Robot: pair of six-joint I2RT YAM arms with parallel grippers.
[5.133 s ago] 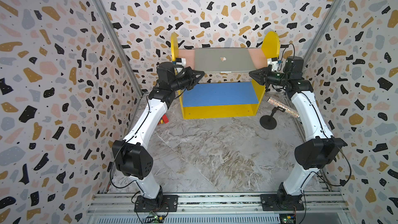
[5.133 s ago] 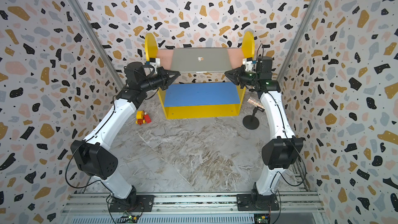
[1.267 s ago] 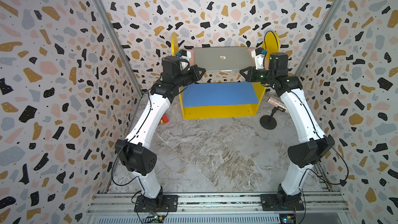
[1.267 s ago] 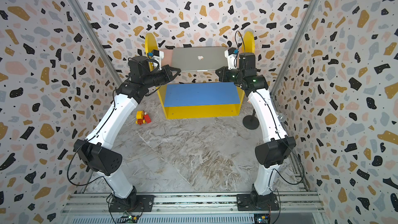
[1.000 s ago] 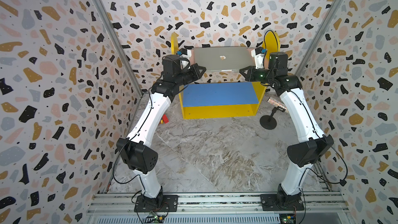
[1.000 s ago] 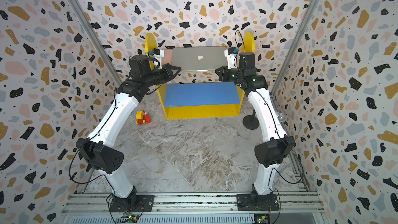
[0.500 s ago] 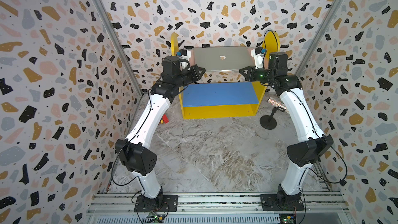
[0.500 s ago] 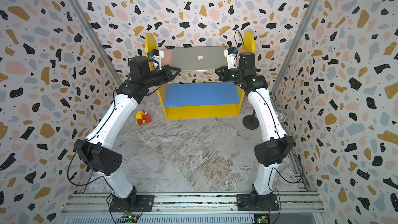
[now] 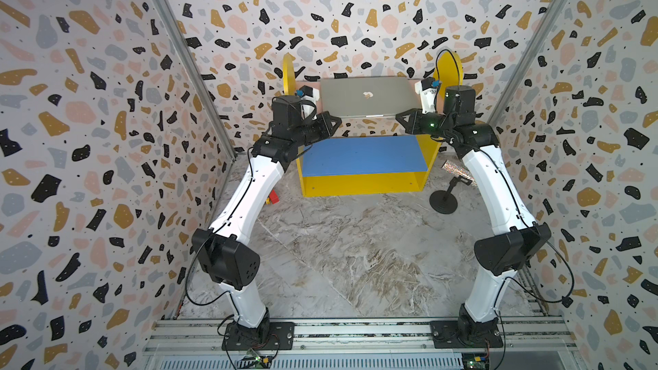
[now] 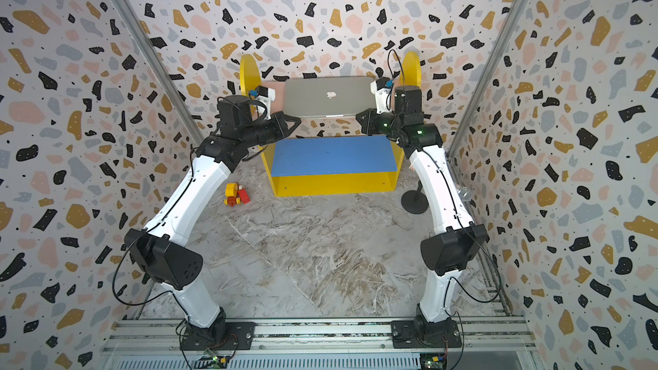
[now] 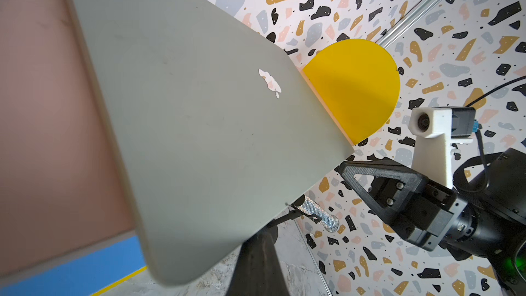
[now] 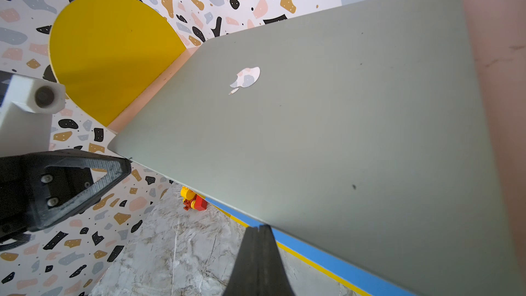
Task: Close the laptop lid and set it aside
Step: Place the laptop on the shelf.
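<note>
Laptop [image 9: 366, 101] is lying flat on the pink top board [image 10: 279, 97] of the yellow shelf unit [image 9: 359, 183], at 12 o'clock in both top views, up against the back wall. Laptop lid [image 10: 329, 99] is sitting fully down on the base with the apple logo facing up, and no screen or keys are showing. The front edge is overhanging the pink board a little above the blue shelf board [image 9: 359, 154].

Left gripper [image 9: 334, 125] is pointing in at the laptop's 8 o'clock corner with its jaws pressed together and nothing between them. In the right wrist view its tip [image 12: 123, 166] is sitting right at that corner; contact or a hair apart, cannot tell.

Right gripper [image 9: 398, 118] is pointing in at the 4 o'clock corner, fingers [image 12: 257, 246] together and holding nothing. In the left wrist view its tip [image 11: 343, 168] is sitting just beside the lid's corner.

Yellow-red toy [image 10: 236, 194] is lying on the marble table [image 9: 356, 261] at 8 o'clock of the shelf unit. Black stand [image 9: 443, 201] carrying a glittery cylinder is standing at 4 o'clock of it, beside the right arm.
</note>
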